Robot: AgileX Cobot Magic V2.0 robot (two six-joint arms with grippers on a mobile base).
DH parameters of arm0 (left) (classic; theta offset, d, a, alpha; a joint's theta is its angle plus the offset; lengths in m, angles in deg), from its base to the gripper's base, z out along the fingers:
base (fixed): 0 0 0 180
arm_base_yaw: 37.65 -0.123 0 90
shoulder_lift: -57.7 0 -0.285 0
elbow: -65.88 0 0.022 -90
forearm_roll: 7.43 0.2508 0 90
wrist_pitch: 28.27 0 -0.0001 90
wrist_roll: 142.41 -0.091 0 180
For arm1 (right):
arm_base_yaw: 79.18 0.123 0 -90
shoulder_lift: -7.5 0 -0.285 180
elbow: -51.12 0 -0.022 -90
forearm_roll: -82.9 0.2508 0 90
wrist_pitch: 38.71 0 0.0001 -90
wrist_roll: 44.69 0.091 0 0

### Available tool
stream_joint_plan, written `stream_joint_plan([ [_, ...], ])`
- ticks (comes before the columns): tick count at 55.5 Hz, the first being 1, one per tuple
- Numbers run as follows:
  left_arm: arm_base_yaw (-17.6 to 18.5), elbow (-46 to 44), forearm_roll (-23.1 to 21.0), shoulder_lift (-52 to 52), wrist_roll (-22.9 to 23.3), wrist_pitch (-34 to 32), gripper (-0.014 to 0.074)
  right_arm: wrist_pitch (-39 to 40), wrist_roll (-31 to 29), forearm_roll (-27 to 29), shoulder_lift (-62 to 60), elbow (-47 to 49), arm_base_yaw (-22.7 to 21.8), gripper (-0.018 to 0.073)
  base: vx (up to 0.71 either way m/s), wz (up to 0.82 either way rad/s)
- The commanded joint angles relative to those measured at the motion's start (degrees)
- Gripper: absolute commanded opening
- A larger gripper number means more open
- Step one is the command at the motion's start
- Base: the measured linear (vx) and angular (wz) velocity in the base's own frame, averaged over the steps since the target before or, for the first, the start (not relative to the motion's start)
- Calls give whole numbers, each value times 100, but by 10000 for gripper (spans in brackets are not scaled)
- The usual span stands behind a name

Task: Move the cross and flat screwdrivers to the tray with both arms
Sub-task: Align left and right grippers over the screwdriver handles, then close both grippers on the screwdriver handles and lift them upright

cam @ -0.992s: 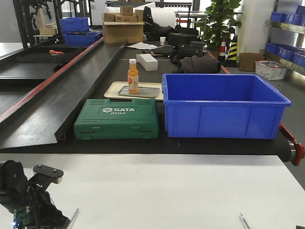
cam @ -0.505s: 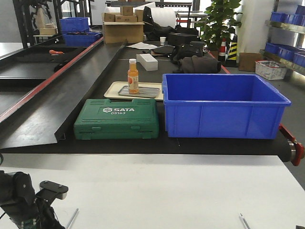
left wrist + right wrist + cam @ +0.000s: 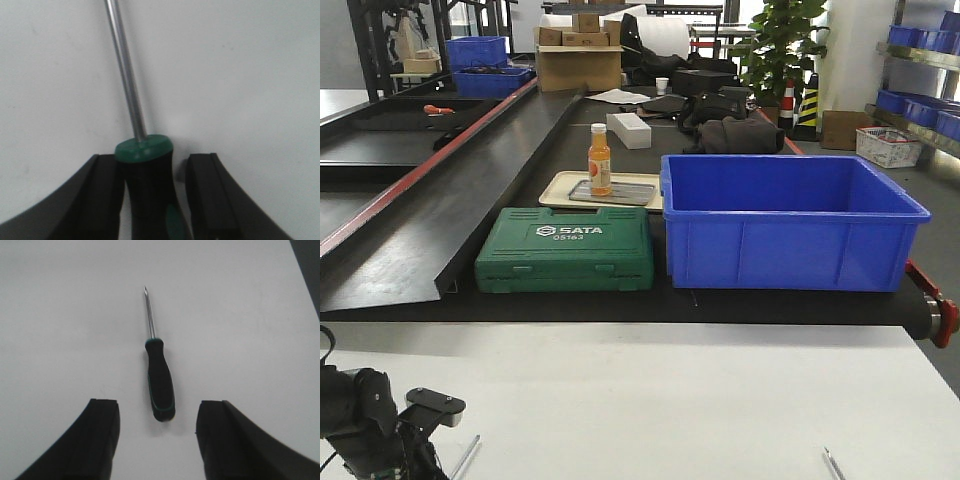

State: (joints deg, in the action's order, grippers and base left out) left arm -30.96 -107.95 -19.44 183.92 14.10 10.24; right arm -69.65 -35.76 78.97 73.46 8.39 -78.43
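Note:
In the left wrist view one screwdriver's green-capped black handle [image 3: 150,185] sits between the fingers of my left gripper [image 3: 155,167], its steel shaft pointing away over the white table. The left finger [image 3: 102,195] lies against the handle and a small gap shows at the right finger, so the gripper is open. My right gripper [image 3: 157,407] is open wide, and the second screwdriver [image 3: 159,385] lies flat on the table below its fingertips, touching neither. The grey tray [image 3: 630,194] rests on a beige tray far ahead on the black belt. Low at the front view's left is my left arm [image 3: 370,425].
An orange bottle [image 3: 599,160] stands on the grey tray. A green SATA case [image 3: 565,248] and a deep blue bin [image 3: 785,222] sit at the belt's near edge, between the white table [image 3: 650,400] and the trays. A slanted black ramp [image 3: 410,230] runs along the left.
My left arm has sunk lower toward the table over the left screwdriver, whose shaft has shifted slightly left in the front view.

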Motion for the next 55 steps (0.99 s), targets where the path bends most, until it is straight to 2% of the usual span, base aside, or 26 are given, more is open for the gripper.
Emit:
stream_joint_plan([
  [1, 24, -82, -189, -176, 96, 100, 315, 125, -53, -181, 581, 561, -31, 436, 0, 0],
  [8, 24, -82, -189, -176, 239, 155, 157, 118, -144, -181, 1415, 1136, -31, 436, 0, 0],
  [16, 24, -82, -189, -176, 239, 189, -9, 100, -610, -181, 2288, 1702, -31, 436, 0, 0],
  [21, 24, -82, -208, -176, 239, 183, -8, 43, -893, -181, 2796, 2020, -31, 436, 0, 0],
  [37, 24, -82, -555, -176, 239, 145, -6, -147, -1001, -186, 4228, 2768, -31, 436, 0, 0],
  [55, 24, -82, -630, -176, 239, 15, -6, -140, -1373, -132, 4946, 2895, -31, 436, 0, 0],
])
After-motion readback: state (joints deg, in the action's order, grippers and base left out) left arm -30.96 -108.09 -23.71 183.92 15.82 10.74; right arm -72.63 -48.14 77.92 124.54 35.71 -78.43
